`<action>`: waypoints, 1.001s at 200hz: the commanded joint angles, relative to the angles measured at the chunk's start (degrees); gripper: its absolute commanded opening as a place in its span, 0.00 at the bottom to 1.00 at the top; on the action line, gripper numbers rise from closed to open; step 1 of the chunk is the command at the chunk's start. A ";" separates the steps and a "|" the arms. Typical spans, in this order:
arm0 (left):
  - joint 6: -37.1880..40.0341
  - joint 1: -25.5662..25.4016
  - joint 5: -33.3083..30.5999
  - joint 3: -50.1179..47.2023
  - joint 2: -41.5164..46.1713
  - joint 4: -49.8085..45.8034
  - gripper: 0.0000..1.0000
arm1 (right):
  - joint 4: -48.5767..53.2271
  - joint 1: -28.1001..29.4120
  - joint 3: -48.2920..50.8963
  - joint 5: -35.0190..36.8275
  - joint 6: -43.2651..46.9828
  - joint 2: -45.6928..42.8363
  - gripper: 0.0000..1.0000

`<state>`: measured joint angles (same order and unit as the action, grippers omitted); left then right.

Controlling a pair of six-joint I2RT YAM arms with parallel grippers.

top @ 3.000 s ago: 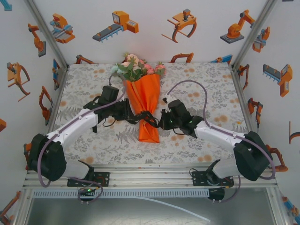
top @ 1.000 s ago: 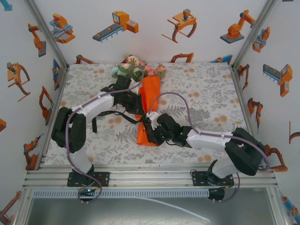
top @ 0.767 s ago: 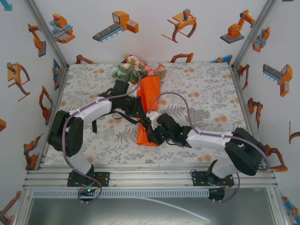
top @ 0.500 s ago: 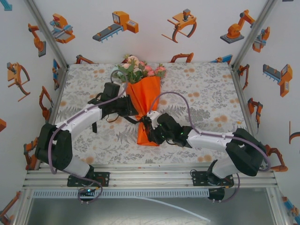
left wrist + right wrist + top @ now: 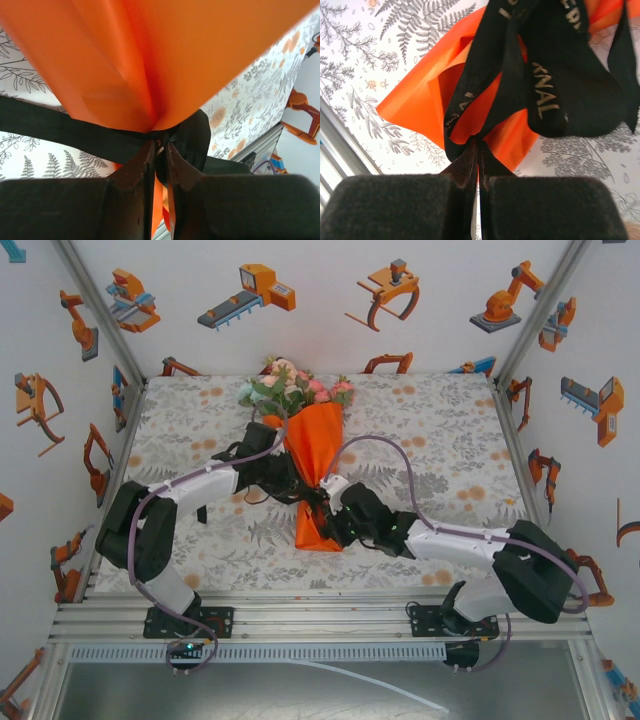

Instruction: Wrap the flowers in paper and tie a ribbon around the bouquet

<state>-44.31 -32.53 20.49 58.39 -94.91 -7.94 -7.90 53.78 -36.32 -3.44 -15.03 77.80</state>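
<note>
The bouquet lies on the table, pink and white flowers [image 5: 292, 390] at the far end and the orange paper [image 5: 318, 435] cone pointing to the near edge. A black ribbon [image 5: 312, 497] with white lettering crosses the cone's narrow waist. My left gripper [image 5: 299, 484] comes in from the left, jaws nearly together and pinching the ribbon [image 5: 75, 132] under the paper [image 5: 165, 55]. From the right my right gripper [image 5: 325, 508] is shut on a loop of ribbon [image 5: 540, 95], with the paper [image 5: 420, 100] behind it. The stems are hidden inside the cone.
A leaf-patterned mat [image 5: 450, 430] covers the table. Sticker-covered walls close the left, right and far sides. A metal rail [image 5: 320, 625] runs along the near edge. A purple-grey cable [image 5: 395, 452] arches over the right arm.
My left gripper has come down from the upper cone to its waist and narrowed its jaws onto the ribbon. The cone has shifted slightly. My right gripper stays shut and has moved toward the near edge.
</note>
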 commanded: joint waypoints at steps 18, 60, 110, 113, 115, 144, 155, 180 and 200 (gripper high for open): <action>4.15 0.62 -4.36 4.18 3.55 -4.48 0.27 | 0.08 0.10 2.70 9.20 -0.63 -6.14 0.00; 15.70 -1.03 -4.47 12.51 5.88 -8.47 0.49 | -2.22 0.01 4.04 7.15 -0.64 -6.70 0.00; 15.83 -6.88 0.27 19.75 1.08 -13.53 0.47 | -3.31 -0.03 4.90 8.01 -1.42 -8.01 0.00; 15.50 -7.00 0.25 20.00 0.77 -14.36 0.48 | -3.35 0.00 4.99 8.09 -1.54 -8.00 0.00; 15.12 -7.17 0.25 20.18 0.62 -14.97 0.49 | -3.35 0.01 5.08 8.16 -1.51 -8.08 0.00; 10.24 -9.19 -6.19 21.76 -0.96 -23.71 0.53 | -3.16 0.00 5.54 8.71 -1.28 -9.18 0.00; 8.07 -9.90 -5.84 21.21 -1.06 -24.22 0.53 | -3.55 0.01 5.79 9.04 -1.32 -9.26 0.00; 3.05 -11.22 -4.39 19.77 -1.35 -22.56 0.52 | -3.97 -0.07 5.99 9.15 -1.46 -9.18 0.00; 0.40 -11.48 -4.21 19.29 -2.22 -20.66 0.52 | -4.38 -0.05 6.12 8.81 -1.67 -8.90 0.00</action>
<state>-38.37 -43.51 16.08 78.52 -96.36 -28.73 -9.98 53.76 -30.89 4.19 -15.66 69.63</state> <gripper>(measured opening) 0.526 0.004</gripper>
